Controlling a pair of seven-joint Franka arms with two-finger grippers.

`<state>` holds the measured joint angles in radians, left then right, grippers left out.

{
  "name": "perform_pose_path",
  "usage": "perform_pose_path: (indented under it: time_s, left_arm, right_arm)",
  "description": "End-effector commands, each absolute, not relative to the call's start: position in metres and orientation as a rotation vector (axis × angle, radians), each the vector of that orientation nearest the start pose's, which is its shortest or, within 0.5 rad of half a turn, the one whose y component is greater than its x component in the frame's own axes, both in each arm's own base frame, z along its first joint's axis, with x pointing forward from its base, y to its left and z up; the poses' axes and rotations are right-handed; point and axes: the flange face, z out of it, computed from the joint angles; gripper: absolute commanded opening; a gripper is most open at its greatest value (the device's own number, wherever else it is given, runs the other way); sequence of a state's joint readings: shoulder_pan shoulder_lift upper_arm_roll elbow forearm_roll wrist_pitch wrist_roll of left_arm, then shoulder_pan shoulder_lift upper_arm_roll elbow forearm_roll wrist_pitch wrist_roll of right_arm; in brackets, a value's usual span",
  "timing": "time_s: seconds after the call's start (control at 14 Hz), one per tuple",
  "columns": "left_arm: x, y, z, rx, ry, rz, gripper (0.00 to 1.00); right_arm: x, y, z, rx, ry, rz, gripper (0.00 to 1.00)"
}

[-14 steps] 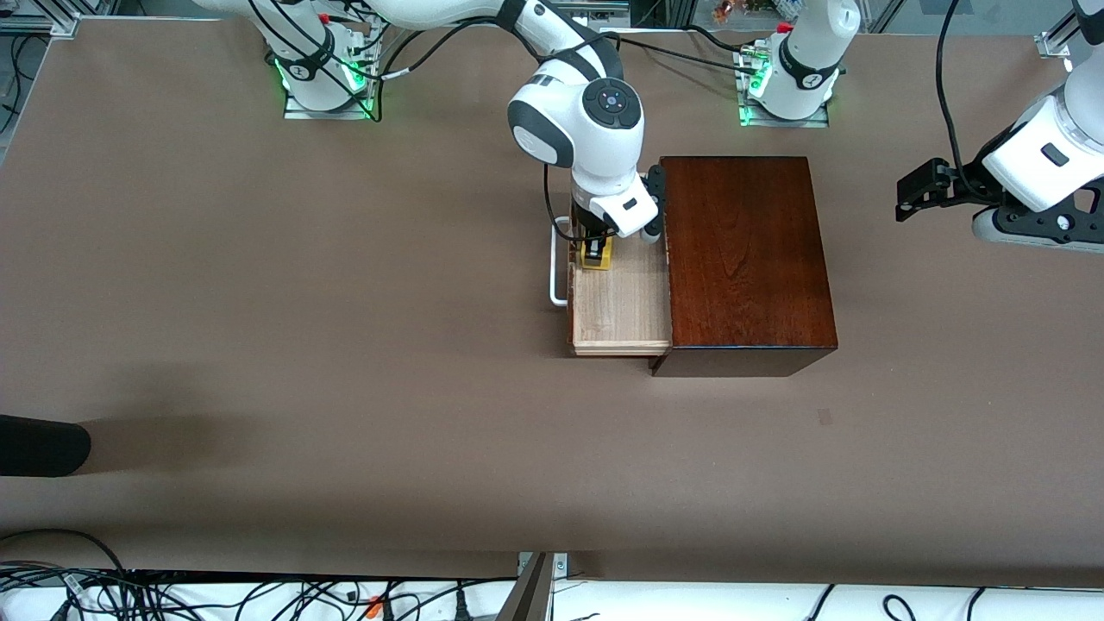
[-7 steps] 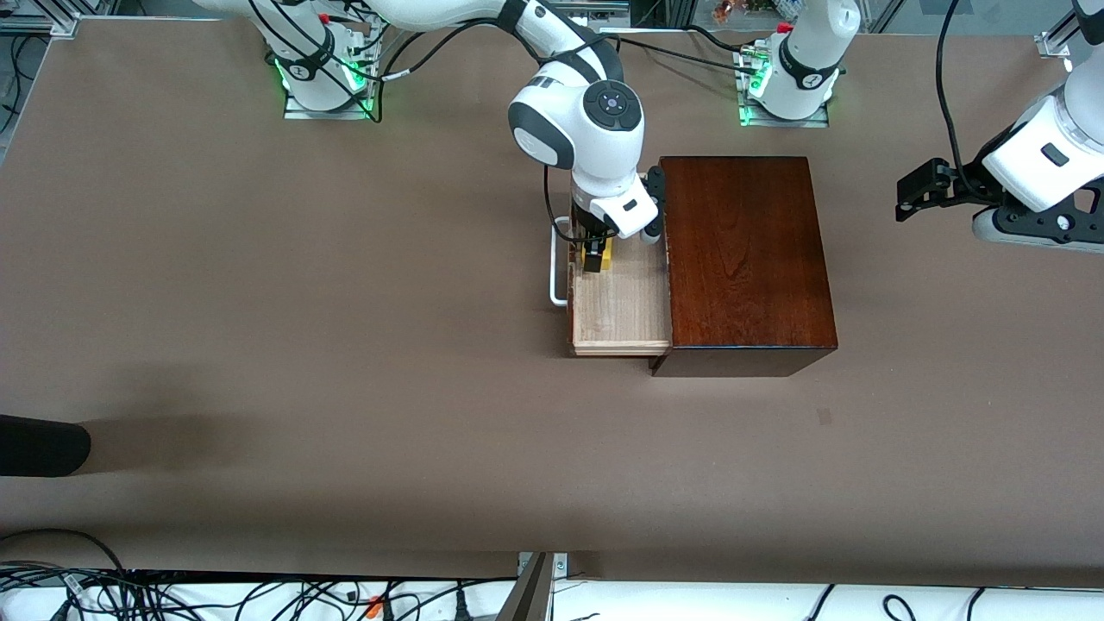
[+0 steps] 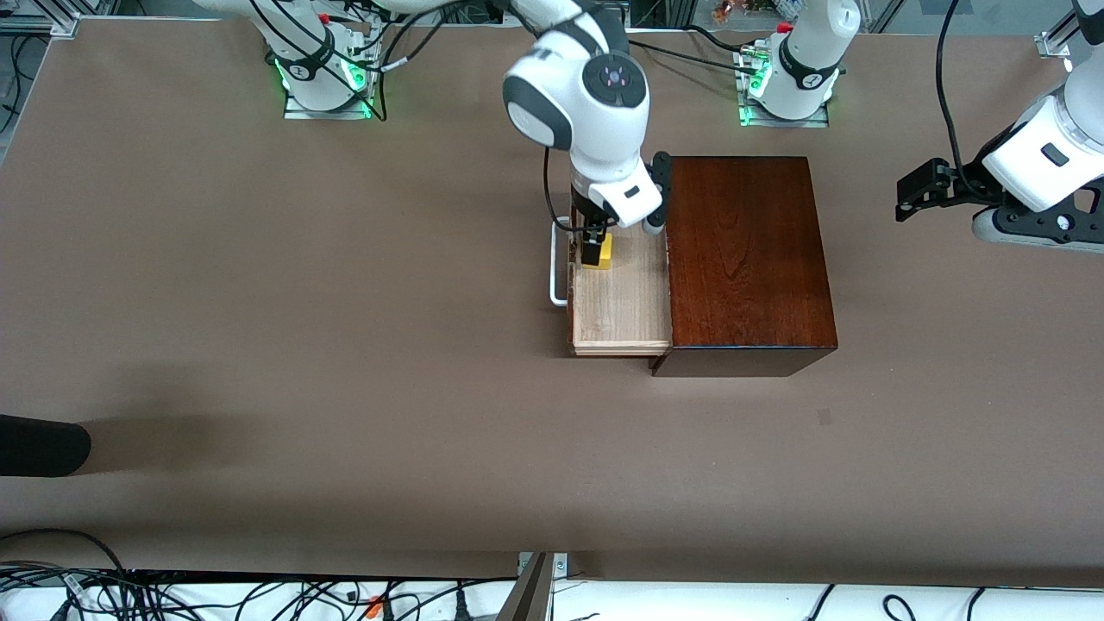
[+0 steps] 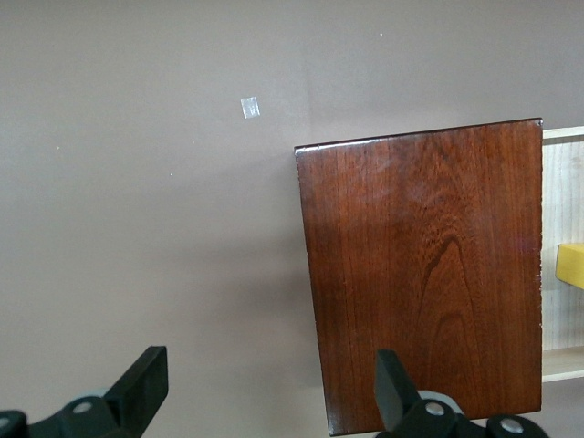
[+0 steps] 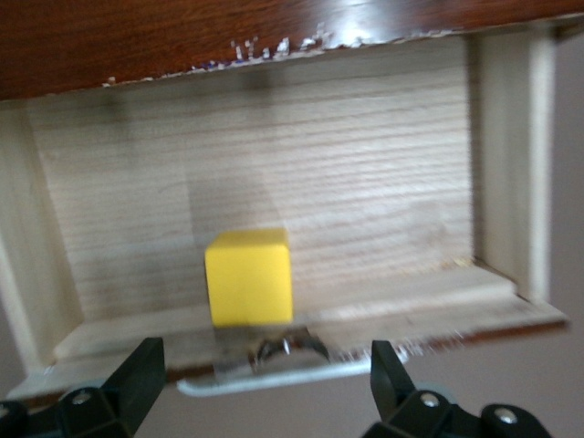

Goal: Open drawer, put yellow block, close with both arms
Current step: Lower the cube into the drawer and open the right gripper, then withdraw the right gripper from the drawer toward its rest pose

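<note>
Yellow block [image 3: 601, 253] sat in the open drawer [image 3: 623, 302], near its handle. Right gripper [image 3: 593, 250] hung over it, fingers released. Left gripper [image 3: 916, 191], fingers spread, waited at the box's [image 3: 746, 259] three o'clock.

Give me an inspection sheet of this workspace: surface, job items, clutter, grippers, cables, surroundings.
Surface: brown table, a small pale mark nearer the front camera than the box.
Drawer: pulled open from the dark wooden box, white handle toward the right arm's end.
Yellow block: resting on the drawer floor, just inside the drawer front, free of any fingers.
Clutter: dark rounded object at the table edge, right arm's end.
Right gripper: open, above the block.
Left gripper: open; this arm waits above the table at its own end.
Cables: black leads by the right arm's base; a tangle off the table's near edge.
Surroundings: metal frame rails at the far table corners, a white strip beyond the near edge.
</note>
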<state>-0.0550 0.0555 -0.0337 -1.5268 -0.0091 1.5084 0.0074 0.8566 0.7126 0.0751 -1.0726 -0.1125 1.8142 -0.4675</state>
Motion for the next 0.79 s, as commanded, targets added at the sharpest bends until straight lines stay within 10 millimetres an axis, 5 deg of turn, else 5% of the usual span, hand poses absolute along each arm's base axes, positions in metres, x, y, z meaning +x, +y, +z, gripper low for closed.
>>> perform_pose_path:
  time_s: [0.0, 0.29, 0.43, 0.72]
  left_arm:
    - [0.557, -0.051, 0.611, -3.139, 0.145, 0.104, 1.0]
    - [0.558, -0.05, 0.611, -3.144, 0.145, 0.104, 1.0]
    - [0.559, -0.051, 0.611, -3.151, 0.148, 0.1, 1.0]
    - [0.567, -0.064, 0.613, -3.15, 0.189, 0.081, 1.0]
  right_arm:
    - [0.49, 0.553, 0.468, -2.491, -1.981, -0.075, 1.0]
    - [0.553, 0.436, 0.569, -2.659, -1.754, -0.191, 1.0]
    - [0.578, 0.382, 0.599, -2.715, -1.627, -0.247, 1.0]
    - [0.587, 0.298, 0.639, -2.812, -1.439, -0.182, 1.0]
